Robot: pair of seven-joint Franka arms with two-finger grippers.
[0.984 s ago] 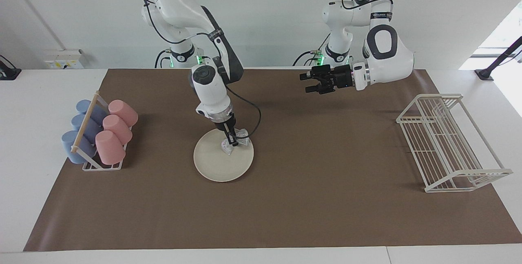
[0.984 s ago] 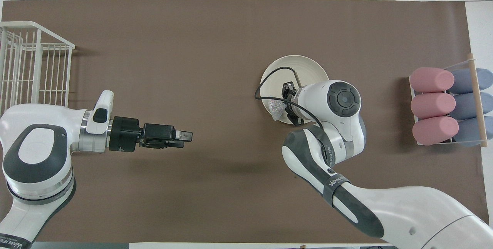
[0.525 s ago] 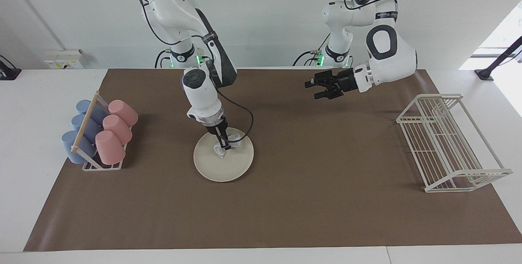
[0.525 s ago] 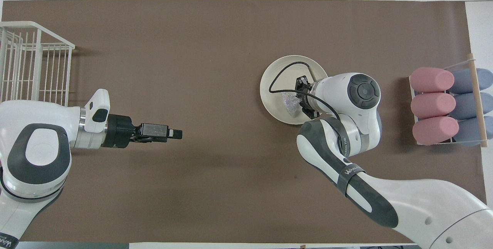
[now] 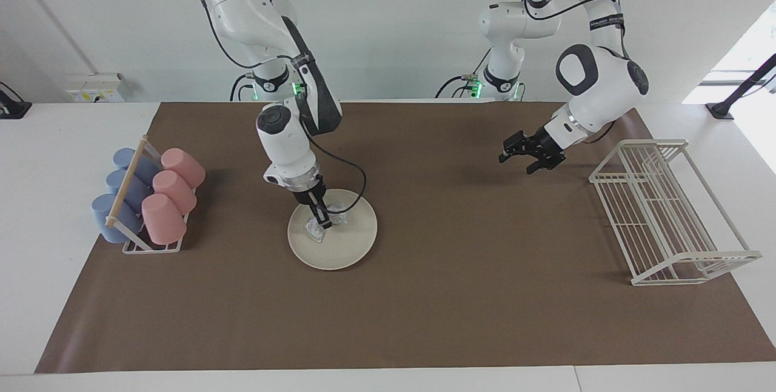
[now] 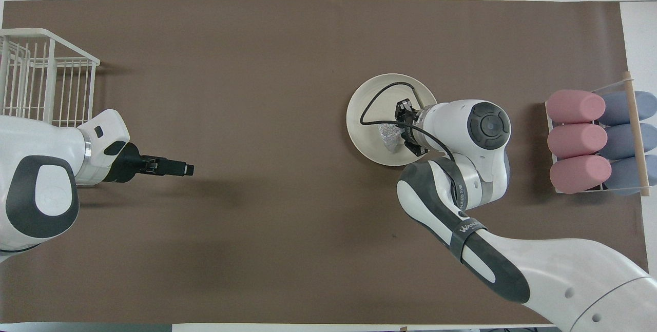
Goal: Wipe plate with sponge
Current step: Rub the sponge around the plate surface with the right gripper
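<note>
The right hand [image 5: 323,223] is clamped on the sponge [image 5: 322,226] at its pinched middle, so both crinkled ends splay out and drag flat on the plate [image 5: 348,245]. The sponge sits on the plate's inner surface, in the part nearer the robots and a bit toward the right arm's end of the table. The wrist tilts down at a slant, probably so the pad is pressed into the surface, not just skimmed. In the overhead view the right hand [image 6: 399,136] and wrist cover part of the plate [image 6: 365,134]; only a bit of the sponge [image 6: 388,137] shows there. My read is that wiping is under way, with most of the plate face farther from the robots not yet reached by the pad. The plate lies loose on the brown mat [image 5: 424,307], so pushing hard could slide it.

The left hand [image 5: 531,159] is moving through the air over the mat near the wire rack [image 5: 667,210], well apart from the plate; its fingers are wide open and hold nothing. The cup holder [image 5: 142,204], with pink and blue cups, stands at the right arm's end of the table, untouched.
</note>
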